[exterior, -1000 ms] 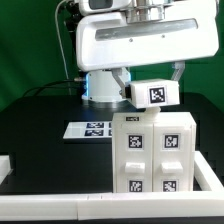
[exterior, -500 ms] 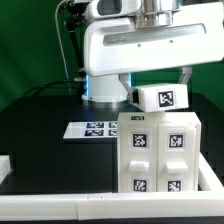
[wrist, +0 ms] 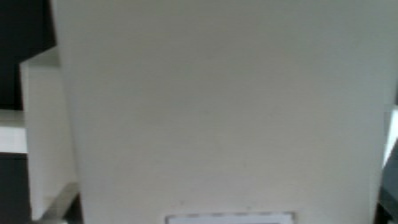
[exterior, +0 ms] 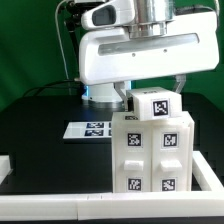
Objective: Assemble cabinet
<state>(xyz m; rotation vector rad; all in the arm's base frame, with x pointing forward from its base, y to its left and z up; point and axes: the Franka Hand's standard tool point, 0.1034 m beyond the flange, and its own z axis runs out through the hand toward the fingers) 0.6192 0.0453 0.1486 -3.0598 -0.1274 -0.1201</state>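
The white cabinet frame [exterior: 150, 152] stands upright at the exterior view's right, with several square tags on its front. A small white tagged block [exterior: 155, 104] rests at the frame's top edge, tag facing the camera. My gripper [exterior: 153, 91] comes down from under the big white arm link and is shut on this block, a grey finger showing on each side. In the wrist view a plain white surface [wrist: 222, 110] fills nearly the whole picture and the fingers show at the lower left and right edges.
The marker board [exterior: 92, 129] lies flat on the black table behind and left of the cabinet. A white rail [exterior: 60, 206] runs along the front edge. A white piece [exterior: 4, 163] sits at the far left. The arm's base [exterior: 100, 92] stands behind.
The tagged block was held above the cabinet's middle. It has come down onto the cabinet's top.
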